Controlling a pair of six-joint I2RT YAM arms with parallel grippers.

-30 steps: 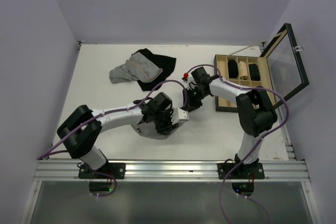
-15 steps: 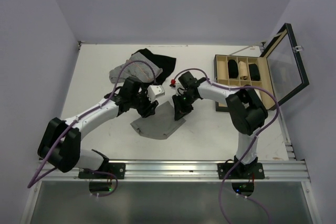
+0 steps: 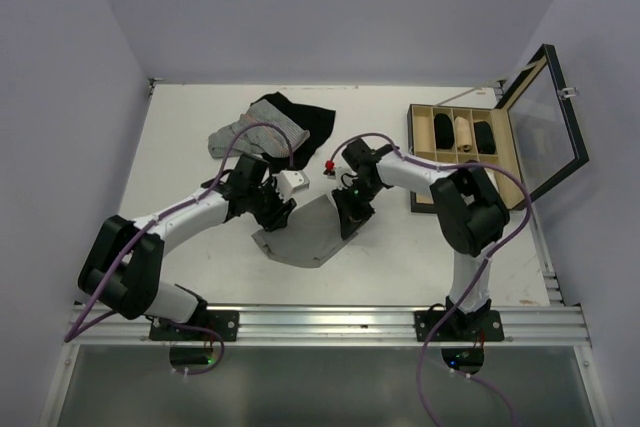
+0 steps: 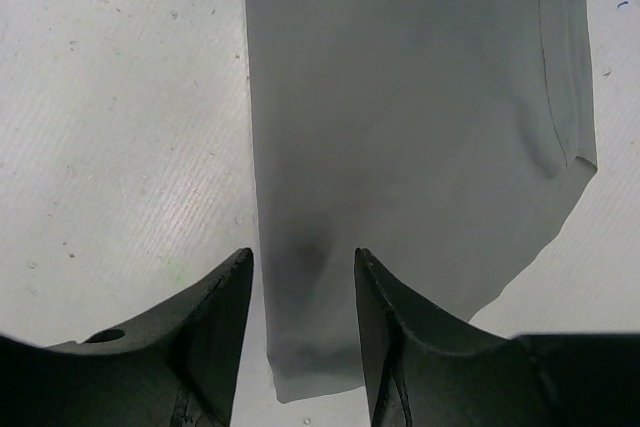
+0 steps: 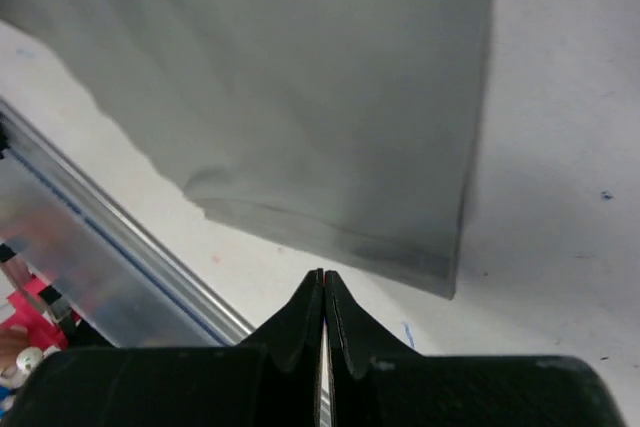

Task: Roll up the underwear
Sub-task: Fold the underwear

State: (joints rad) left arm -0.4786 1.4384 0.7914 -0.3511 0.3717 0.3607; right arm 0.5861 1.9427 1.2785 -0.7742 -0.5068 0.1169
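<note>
The grey underwear (image 3: 308,234) lies flat on the white table. In the left wrist view the underwear (image 4: 400,117) runs away from the camera. My left gripper (image 3: 278,210) is open at its far-left end, and in its own view the left gripper (image 4: 303,277) has its jaws astride that corner, holding nothing. My right gripper (image 3: 350,219) is shut and empty at the cloth's right edge. In the right wrist view the right gripper (image 5: 322,279) has its tips just off the hemmed edge of the underwear (image 5: 300,87).
A grey-and-white pinstriped garment (image 3: 250,133) lies on a black garment (image 3: 308,121) at the back left. A wooden compartment box (image 3: 425,157) with its lid (image 3: 552,117) open stands at the right, rolled items inside. A metal rail (image 3: 320,322) runs along the front edge.
My left arm swung off the middle of the underwear to the far left, then settled at its far-left corner. My right gripper moved nearer, to the cloth's right edge.
</note>
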